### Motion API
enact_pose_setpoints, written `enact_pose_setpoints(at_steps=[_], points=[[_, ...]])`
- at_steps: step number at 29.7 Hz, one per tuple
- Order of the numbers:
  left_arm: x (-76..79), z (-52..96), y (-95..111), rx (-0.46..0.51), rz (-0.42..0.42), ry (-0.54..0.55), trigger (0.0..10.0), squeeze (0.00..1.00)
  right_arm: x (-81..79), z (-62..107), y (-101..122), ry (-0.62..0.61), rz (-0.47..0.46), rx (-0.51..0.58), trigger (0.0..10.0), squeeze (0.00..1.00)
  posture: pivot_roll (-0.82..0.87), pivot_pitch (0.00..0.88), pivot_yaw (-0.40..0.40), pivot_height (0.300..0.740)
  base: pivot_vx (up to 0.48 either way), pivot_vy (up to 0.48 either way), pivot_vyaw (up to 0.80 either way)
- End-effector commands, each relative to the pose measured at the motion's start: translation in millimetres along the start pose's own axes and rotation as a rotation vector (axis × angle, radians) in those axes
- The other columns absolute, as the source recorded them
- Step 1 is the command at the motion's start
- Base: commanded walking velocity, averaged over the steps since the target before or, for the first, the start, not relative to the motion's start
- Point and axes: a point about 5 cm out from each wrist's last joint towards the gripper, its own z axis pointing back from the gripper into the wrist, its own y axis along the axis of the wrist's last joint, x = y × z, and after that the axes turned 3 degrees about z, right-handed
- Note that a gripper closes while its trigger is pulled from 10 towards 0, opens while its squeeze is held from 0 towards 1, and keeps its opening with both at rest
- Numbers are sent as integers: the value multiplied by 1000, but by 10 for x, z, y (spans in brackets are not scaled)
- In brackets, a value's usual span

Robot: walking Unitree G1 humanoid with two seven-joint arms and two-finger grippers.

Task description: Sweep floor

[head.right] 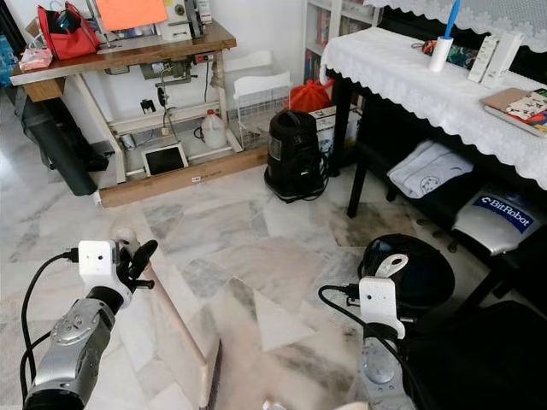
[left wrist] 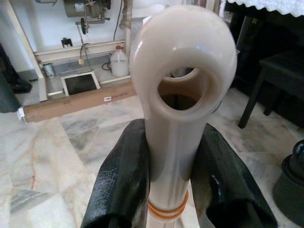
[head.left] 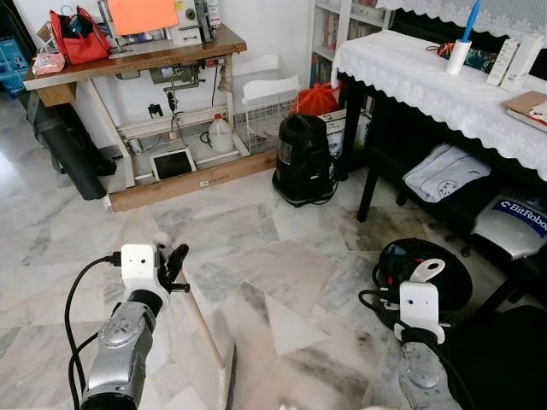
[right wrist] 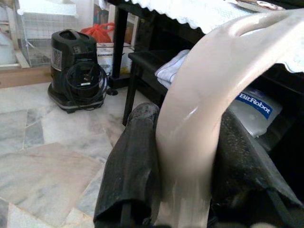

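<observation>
Marble floor [head.left: 282, 282], grey-veined tiles, seen from the robot's head looking down and forward. Left gripper [left wrist: 178, 190] clamped on a cream plastic broom handle [left wrist: 173, 137]; both black fingers [left wrist: 121, 185] press against the shaft just below its looped hanging end, with an orange band on the shaft between them. In the left eye view the handle [head.left: 205, 329] slants down from the left gripper [head.left: 173, 260] toward the floor, low in front of the robot, motion-blurred.

Right gripper [right wrist: 183, 175] closed around a curved cream plastic handle [right wrist: 209, 95], most likely a dustpan's; fingers [right wrist: 128, 166] tight on either side of it. Its looped tip [head.left: 427, 270] sticks up above the right wrist in the head view.

Surroundings: wooden sewing table [head.left: 137, 60] against the far wall with a red bag [head.left: 79, 38] on top; white jug [head.left: 220, 135] and a tablet-like screen [head.left: 173, 163] underneath. Black canister vacuum [head.left: 302, 161] on the floor beside a black table draped with a white lace cloth [head.left: 427, 81]. Round black container [head.left: 427, 269] on the floor just beyond the right wrist. Pillow marked "BitRobot" [head.left: 517, 224] under the table on the right
</observation>
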Motion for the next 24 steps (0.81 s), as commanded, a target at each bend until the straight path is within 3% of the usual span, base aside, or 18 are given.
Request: enact_pose_setpoints(at_steps=[1,9,15,19,24], points=[[-10,-35,134,46,-11,-11,10000,0,-8,-96,139,0,18,75,10000,0,-43,17,75,740,0,0,0],[-22,-26,156,51,-16,-10,10000,0,3,-208,328,-15,44,174,10000,0,-40,20,77,740,0,0,0],[-11,-27,169,55,-24,-20,10000,0,-38,-229,364,-20,46,187,10000,0,-36,25,79,740,0,0,0],[-5,-22,179,57,-25,-27,10000,0,-126,-168,291,14,96,176,10000,0,-22,33,83,740,0,0,0],[-10,-9,209,61,-30,-41,10000,0,-241,3,70,52,112,77,10000,0,-5,40,88,740,0,0,0]])
